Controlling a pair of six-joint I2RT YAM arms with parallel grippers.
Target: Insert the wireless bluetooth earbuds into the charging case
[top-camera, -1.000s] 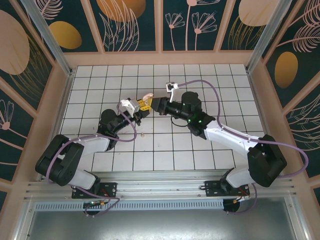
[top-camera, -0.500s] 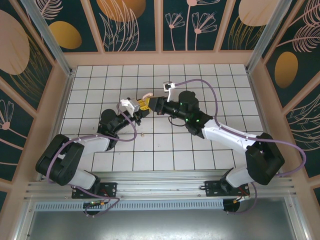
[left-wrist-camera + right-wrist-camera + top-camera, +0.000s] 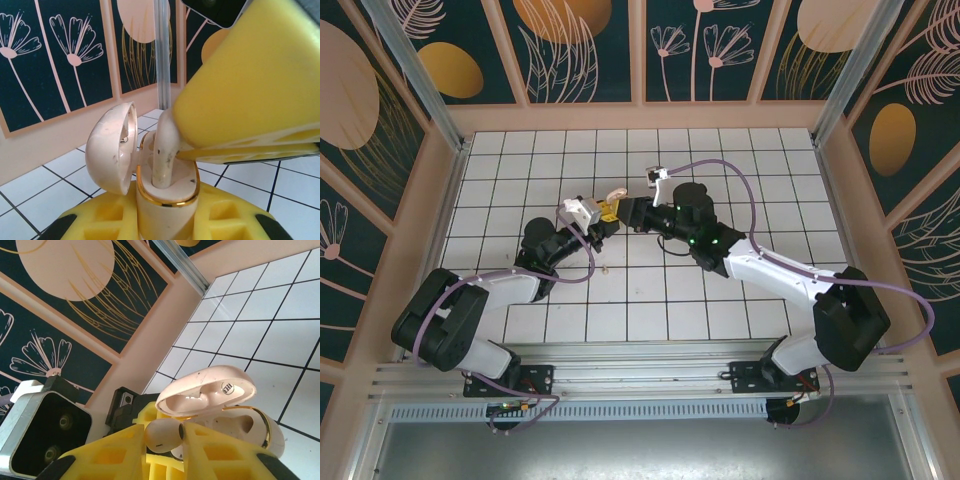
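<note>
Left pincer (image 3: 165, 227) clamps the open charging case (image 3: 167, 197) as right pincer (image 3: 165, 434) pinches a cream earbud (image 3: 161, 436) half-seated, neighbouring socket (image 3: 244, 427) apparently empty.

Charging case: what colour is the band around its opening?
Gold band on the cream charging case; clearest in the left wrist view.

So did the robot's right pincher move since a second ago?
Yes. Measured against the white floor tiles, the right gripper slid a little to the left, closer to the charging case.
</note>
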